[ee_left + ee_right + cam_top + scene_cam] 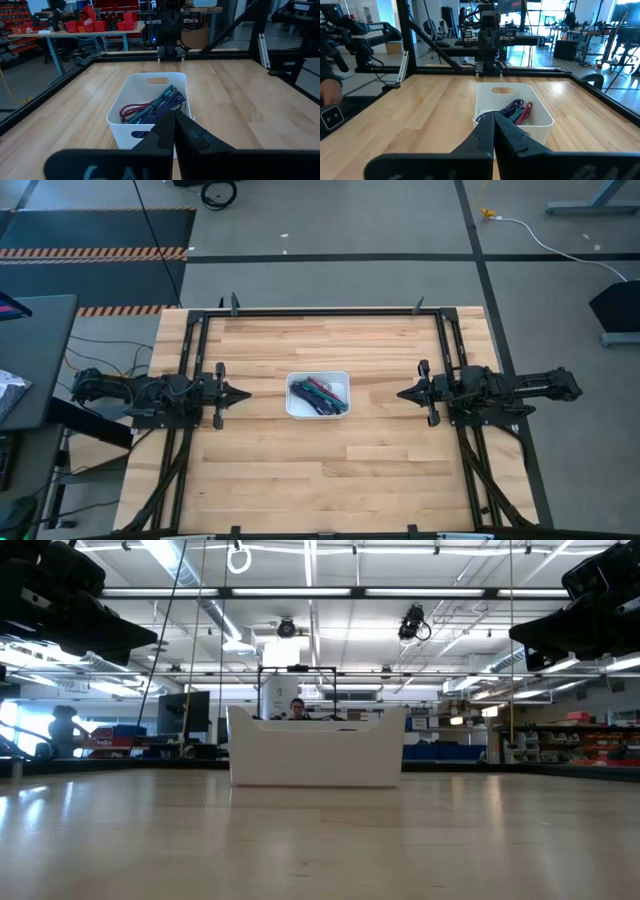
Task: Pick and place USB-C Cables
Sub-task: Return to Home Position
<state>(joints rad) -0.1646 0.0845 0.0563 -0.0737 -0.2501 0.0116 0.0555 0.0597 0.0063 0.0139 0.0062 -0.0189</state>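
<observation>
We start close in. The left gripper [175,131] has its two fingers pressed tight together with nothing between them. The right gripper [494,132] is the same: closed up and holding nothing. We think they are held like this because the picking looks done and it is time to rest.

Over the bench [330,470], the left gripper is held well up toward the left edge and the right gripper toward the right edge. Each is about halfway along its side, with its tip pointing in at the other. Both are well apart from the bin, so they are not likely to bump it.

Farther out stands the white bin [318,374], in the middle of the bench — between the two grippers and touching neither. It sits flat and upright. We think it is put there so both sides can reach it alike.

Inside the bin lie the cables [155,106] in a loose heap. We can pick out dark red, teal, purple and green ones. They lie on top of each other, so we cannot count them all. We see none on the wood outside the bin.

Far off, past the bench, a person [297,708] shows in the room.
</observation>
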